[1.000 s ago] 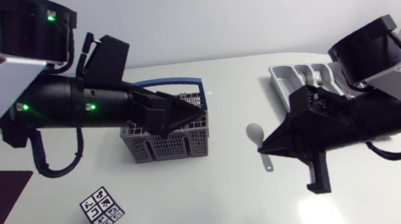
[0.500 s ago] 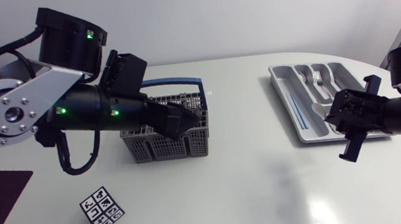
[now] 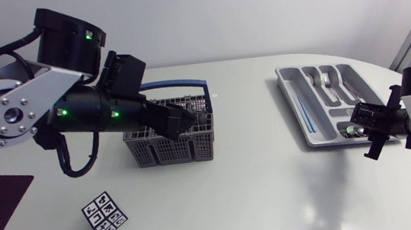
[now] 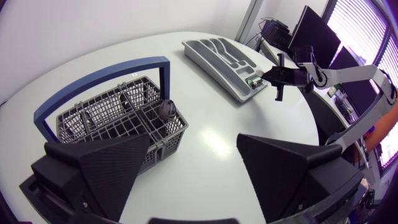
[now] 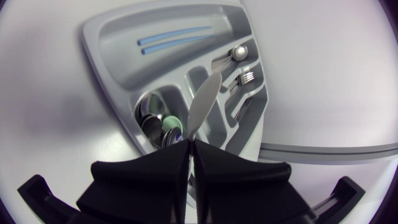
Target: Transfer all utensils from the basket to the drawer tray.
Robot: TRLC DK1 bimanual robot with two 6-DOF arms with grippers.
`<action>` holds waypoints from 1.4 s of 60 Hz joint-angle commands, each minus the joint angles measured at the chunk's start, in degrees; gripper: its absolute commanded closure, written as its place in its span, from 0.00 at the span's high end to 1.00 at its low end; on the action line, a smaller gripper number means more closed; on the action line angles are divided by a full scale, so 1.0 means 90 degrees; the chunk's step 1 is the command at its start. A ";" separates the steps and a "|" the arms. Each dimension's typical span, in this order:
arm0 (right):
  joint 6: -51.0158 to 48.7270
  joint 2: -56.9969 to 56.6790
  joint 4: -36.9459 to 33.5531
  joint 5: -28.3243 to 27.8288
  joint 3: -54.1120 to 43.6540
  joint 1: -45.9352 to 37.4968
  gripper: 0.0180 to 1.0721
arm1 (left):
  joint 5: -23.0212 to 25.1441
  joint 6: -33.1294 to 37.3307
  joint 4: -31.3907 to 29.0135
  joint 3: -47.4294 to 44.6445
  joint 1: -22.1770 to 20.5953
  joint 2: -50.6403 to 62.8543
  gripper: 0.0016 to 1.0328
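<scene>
In the head view my right gripper (image 3: pixel 354 129) sits at the end of the drawer tray (image 3: pixel 294 83) nearest my right arm, tips toward it; what it carries I can't make out there. My left gripper (image 3: pixel 189 123) is well apart from the tray, above the basket (image 3: pixel 142 154). The left wrist view shows its fingers spread wide with nothing between them. One dark-knobbed utensil (image 4: pixel 166 109) stands in the basket's corner toward the tray. In the right wrist view the fingers are pinched on a spoon (image 5: pixel 204 99) by its handle. Its long axis runs straight ahead, bowl out over the tray's dividers beside the fork (image 5: pixel 245 78). I judge the right arm must lower it along that axis.
</scene>
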 commanded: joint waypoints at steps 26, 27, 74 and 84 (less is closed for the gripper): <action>-0.1187 0.1158 0.1583 0.0532 -0.0342 -0.0366 0.52 | -0.0131 0.0097 -0.0115 -0.0201 -0.0100 0.0018 0.95; -0.1187 0.1148 0.1622 0.0552 -0.0371 -0.0356 0.56 | -0.0131 0.0107 -0.0125 -0.0201 -0.0100 0.0008 0.95; 0.4663 -0.1146 -0.4403 -0.0015 0.1807 0.3228 0.81 | -0.0131 0.0644 -0.0193 -0.0875 0.0281 -0.0421 0.95; 0.5922 -0.0580 -0.4862 -0.0728 0.2578 0.4078 0.80 | -0.0131 0.0742 -0.0086 -0.1041 0.0388 -0.0431 0.95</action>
